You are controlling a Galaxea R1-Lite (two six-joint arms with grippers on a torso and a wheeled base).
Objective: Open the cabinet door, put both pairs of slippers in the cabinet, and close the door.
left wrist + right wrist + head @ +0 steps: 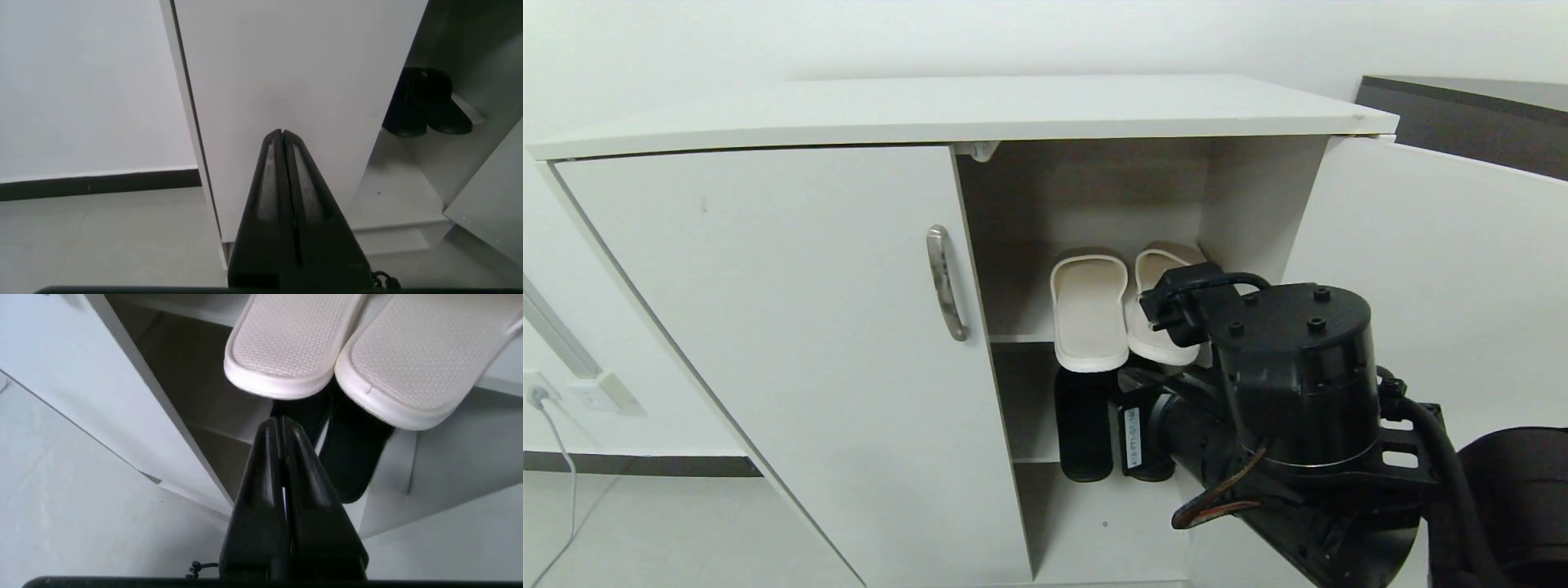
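Note:
The white cabinet (964,106) has its left door (768,343) closed and its right door (1429,278) swung open. A pair of white slippers (1090,314) lies on the upper shelf with the heels hanging over its front edge. A pair of black slippers (1084,425) sits on the shelf below. My right gripper (282,429) is shut with nothing in it, just under the white slippers' heels (286,343) and in front of the black slippers (359,457). My left gripper (282,137) is shut and empty, facing the closed left door (286,65), with the black slippers (425,102) off to the side.
A metal handle (946,282) is on the closed door's inner edge. The open door stands close beside my right arm (1290,384). A wall socket (596,394) with a cable (556,441) is low on the left wall. Dark furniture (1470,114) stands behind the cabinet on the right.

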